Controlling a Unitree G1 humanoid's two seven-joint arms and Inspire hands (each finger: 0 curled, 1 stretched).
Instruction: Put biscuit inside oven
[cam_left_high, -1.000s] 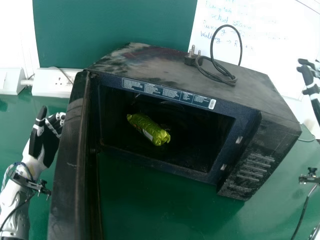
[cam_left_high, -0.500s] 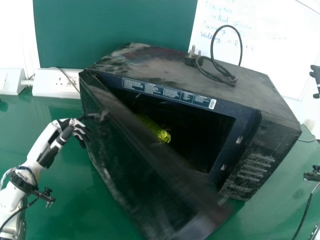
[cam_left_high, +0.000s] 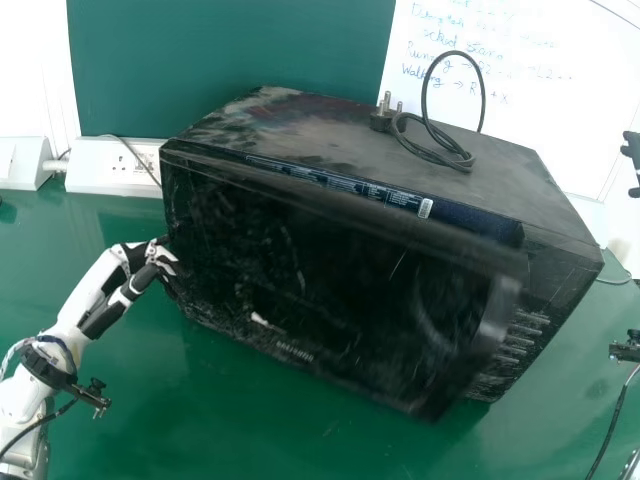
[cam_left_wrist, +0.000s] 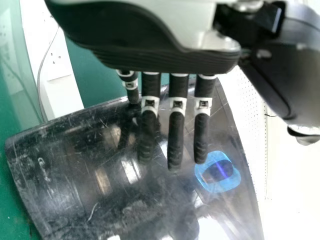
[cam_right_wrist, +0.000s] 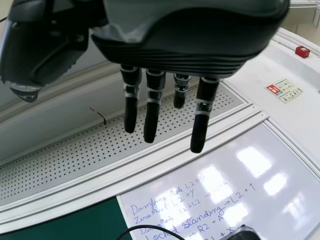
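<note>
My left hand (cam_left_high: 138, 280) is at the hinge-side left edge of the oven door (cam_left_high: 320, 290), which covers nearly all of the oven's front; a strip of the frame shows above it. In the left wrist view my left hand (cam_left_wrist: 175, 120) has its fingers straight, over the dark glossy door (cam_left_wrist: 115, 170). The black oven (cam_left_high: 400, 150) sits on the green table. The biscuit packet is hidden behind the door. My right hand (cam_left_high: 632, 160) is at the right edge of the head view; in the right wrist view the right hand (cam_right_wrist: 152, 105) has straight fingers.
A black power cable with its plug (cam_left_high: 382, 118) lies on top of the oven. A white socket strip (cam_left_high: 110, 177) runs along the back left. Behind stands a whiteboard (cam_left_high: 540, 90) with handwriting. A clamp with a cable (cam_left_high: 625, 350) is at the right.
The door has swung rightward from wide open to nearly against the oven's front, covering the green packet. My left hand has moved right and slightly down, while the right hand has shifted toward the view's edge.
</note>
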